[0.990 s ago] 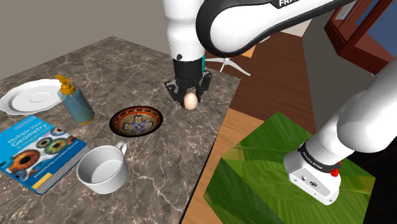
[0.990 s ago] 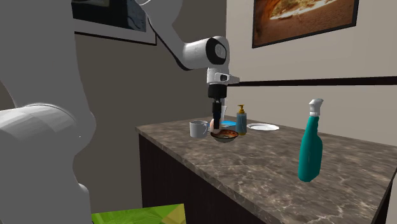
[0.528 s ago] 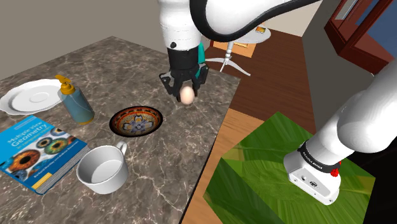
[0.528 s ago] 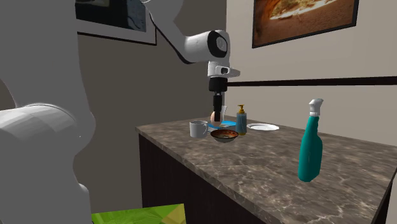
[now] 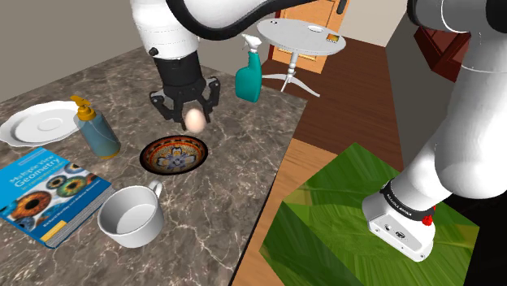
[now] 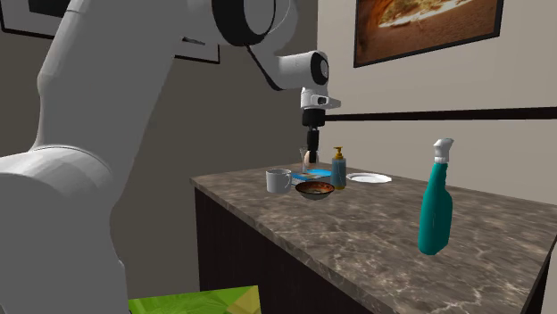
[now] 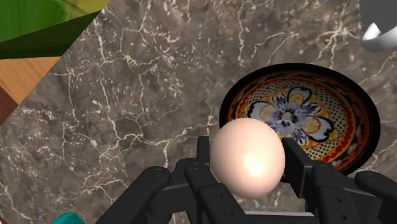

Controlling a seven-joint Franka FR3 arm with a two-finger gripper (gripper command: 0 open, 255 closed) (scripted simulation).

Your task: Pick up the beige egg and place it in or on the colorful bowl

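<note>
A beige egg (image 5: 193, 120) hangs in the air, clasped between the black fingers of my gripper (image 5: 192, 114), which is shut on it. The colorful bowl (image 5: 175, 154), dark-rimmed with a blue and orange flower pattern, sits on the marble counter just below and slightly toward the shoulder view's left of the egg. In the wrist view the egg (image 7: 248, 156) sits in my gripper (image 7: 249, 167), and the bowl (image 7: 299, 117) lies on the counter just past it. In the second exterior view my gripper (image 6: 311, 159) holds the egg (image 6: 309, 163) above the bowl (image 6: 314, 189).
A white mug (image 5: 132, 215), a Geometry book (image 5: 49, 193), a soap dispenser (image 5: 96, 128) and a white plate (image 5: 39, 122) lie at the shoulder view's left of the bowl. A teal spray bottle (image 5: 250, 75) stands farther back. The counter edge (image 5: 268, 203) drops to a wooden floor.
My gripper has carried the egg toward the shoulder view's left, from beside the bowl to nearly above it. The arm has swung over, uncovering the spray bottle.
</note>
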